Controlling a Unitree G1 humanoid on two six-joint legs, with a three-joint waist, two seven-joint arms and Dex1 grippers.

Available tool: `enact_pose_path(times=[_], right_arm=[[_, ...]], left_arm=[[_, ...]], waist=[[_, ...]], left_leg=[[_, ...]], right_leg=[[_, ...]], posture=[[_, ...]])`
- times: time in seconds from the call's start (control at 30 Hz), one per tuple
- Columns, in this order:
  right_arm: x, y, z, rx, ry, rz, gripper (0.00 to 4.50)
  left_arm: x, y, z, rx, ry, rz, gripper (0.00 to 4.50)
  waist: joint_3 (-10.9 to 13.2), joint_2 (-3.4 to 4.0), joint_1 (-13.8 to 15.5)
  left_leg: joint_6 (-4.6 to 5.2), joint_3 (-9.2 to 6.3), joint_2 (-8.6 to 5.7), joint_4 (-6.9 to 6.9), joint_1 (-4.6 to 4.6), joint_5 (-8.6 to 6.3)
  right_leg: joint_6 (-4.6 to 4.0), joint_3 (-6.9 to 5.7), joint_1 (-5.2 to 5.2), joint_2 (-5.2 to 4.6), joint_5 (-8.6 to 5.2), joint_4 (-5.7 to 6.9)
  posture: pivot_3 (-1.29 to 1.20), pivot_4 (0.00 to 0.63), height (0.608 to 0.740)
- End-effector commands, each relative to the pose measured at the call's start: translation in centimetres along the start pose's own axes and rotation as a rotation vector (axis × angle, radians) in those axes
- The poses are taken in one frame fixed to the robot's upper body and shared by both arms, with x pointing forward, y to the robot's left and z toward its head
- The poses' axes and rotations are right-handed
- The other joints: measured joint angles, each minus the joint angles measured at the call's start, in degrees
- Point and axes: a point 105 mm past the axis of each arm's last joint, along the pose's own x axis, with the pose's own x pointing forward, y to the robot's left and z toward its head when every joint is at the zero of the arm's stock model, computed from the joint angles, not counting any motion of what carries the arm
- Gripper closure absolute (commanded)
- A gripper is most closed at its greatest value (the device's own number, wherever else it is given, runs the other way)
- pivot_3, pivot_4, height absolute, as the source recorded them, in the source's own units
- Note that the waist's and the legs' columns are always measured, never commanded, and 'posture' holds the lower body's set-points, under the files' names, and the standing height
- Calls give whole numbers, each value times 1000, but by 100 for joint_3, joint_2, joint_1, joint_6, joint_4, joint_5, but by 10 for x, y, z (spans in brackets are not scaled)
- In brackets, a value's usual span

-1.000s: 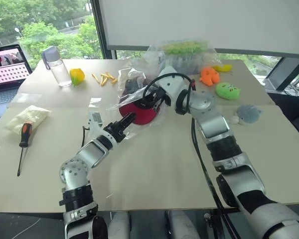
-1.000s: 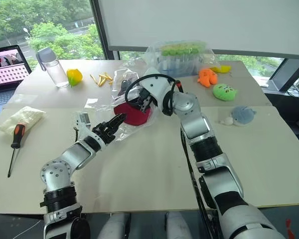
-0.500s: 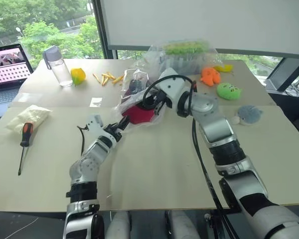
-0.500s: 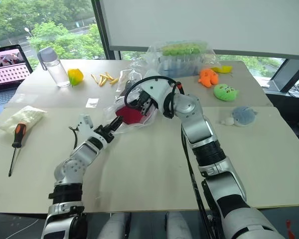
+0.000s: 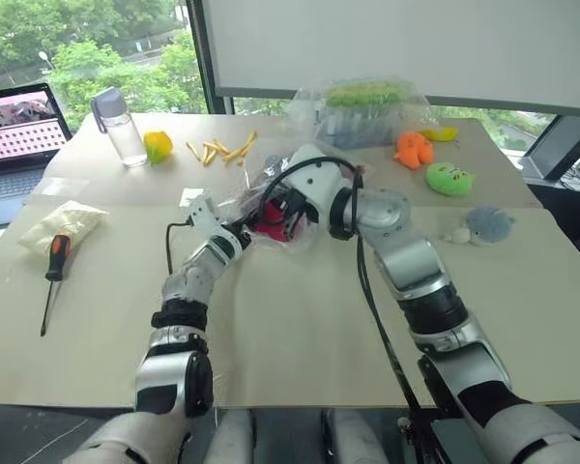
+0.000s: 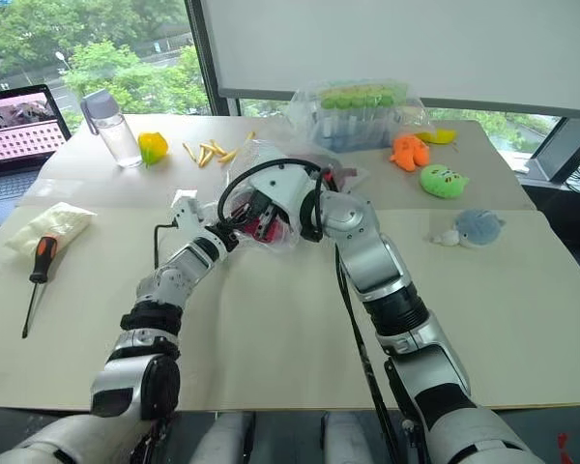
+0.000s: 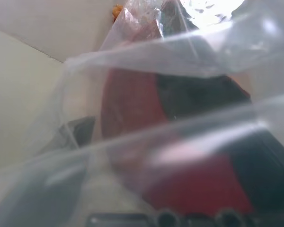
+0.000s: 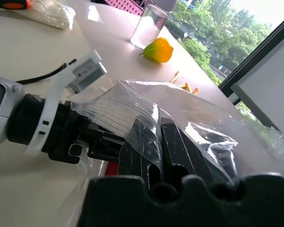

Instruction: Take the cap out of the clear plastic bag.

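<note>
The clear plastic bag (image 5: 275, 193) is lifted off the table's middle, with the dark red cap (image 5: 272, 221) inside it. My right gripper (image 8: 156, 146) is shut on a fold of the bag's film from above. The left gripper (image 5: 245, 233) stands open at the bag's left opening, its fingertips under the film, close to the cap. In the left wrist view the cap (image 7: 189, 179), red with a black lining, lies just ahead behind layers of the bag (image 7: 180, 56). Whether the fingers touch the cap I cannot tell.
A water bottle (image 5: 116, 126), a yellow toy (image 5: 156, 145) and loose yellow sticks (image 5: 222, 150) lie at the back left. A screwdriver (image 5: 52, 275) and a white packet (image 5: 63, 224) lie on the left. A bagged tray (image 5: 367, 111) and plush toys (image 5: 449, 178) sit at the back right.
The left gripper has reached forward from in front of the bag to its opening. The bag with the cap has stayed roughly where it was.
</note>
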Motion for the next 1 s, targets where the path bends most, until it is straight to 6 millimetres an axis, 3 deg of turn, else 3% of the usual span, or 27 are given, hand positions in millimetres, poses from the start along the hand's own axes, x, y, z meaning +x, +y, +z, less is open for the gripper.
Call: enact_pose_path(times=[0.03,0.1,0.2,0.53,0.67,0.8,0.9,1.0], right_arm=[[-1,3,23,-21,-79,18,4478],[-1,3,23,-22,-77,18,4478],[-1,2,22,-25,-72,13,4500],[1,4,17,-27,-61,11,4500],[3,7,12,-38,-47,15,4500],[5,10,0,-64,-14,18,4500],[7,9,-8,-80,6,10,4500],[10,3,-15,-93,21,-15,4500]], left_arm=[[7,3,-19,15,80,5,0],[11,-2,-21,10,90,-19,0],[14,-7,-22,-5,88,-37,732],[14,-16,-27,-112,80,-93,4335],[13,-25,-17,-165,44,-113,4470],[6,-48,-8,-195,49,-164,4470],[-12,-66,-6,-166,71,-206,4470],[-32,-69,-4,-123,73,-178,4470]], waist=[[0,0,5],[0,0,11],[0,0,13],[0,0,-6],[0,0,-44],[0,0,-55],[0,0,-79],[0,0,-81]], left_leg=[[0,0,0,0,0,0],[0,0,0,-1,0,0],[0,0,0,-2,-1,0],[0,0,0,-4,-5,0],[0,0,0,-4,-5,0],[0,0,0,-6,-5,0],[-1,0,1,-9,-7,0],[-1,0,1,-12,-6,0]], right_leg=[[0,0,1,0,0,-1],[1,0,0,-1,0,-2],[1,0,-1,-1,-1,-2],[2,0,-6,-1,-1,-2],[2,0,-6,-1,-1,-1],[3,2,-6,-2,-1,-3],[3,3,-8,-2,-2,-6],[3,4,-8,-2,-1,-5]], posture=[[0,150,740],[0,150,740],[0,150,740],[0,150,740],[0,150,740],[0,150,740],[0,150,740],[0,150,740]])
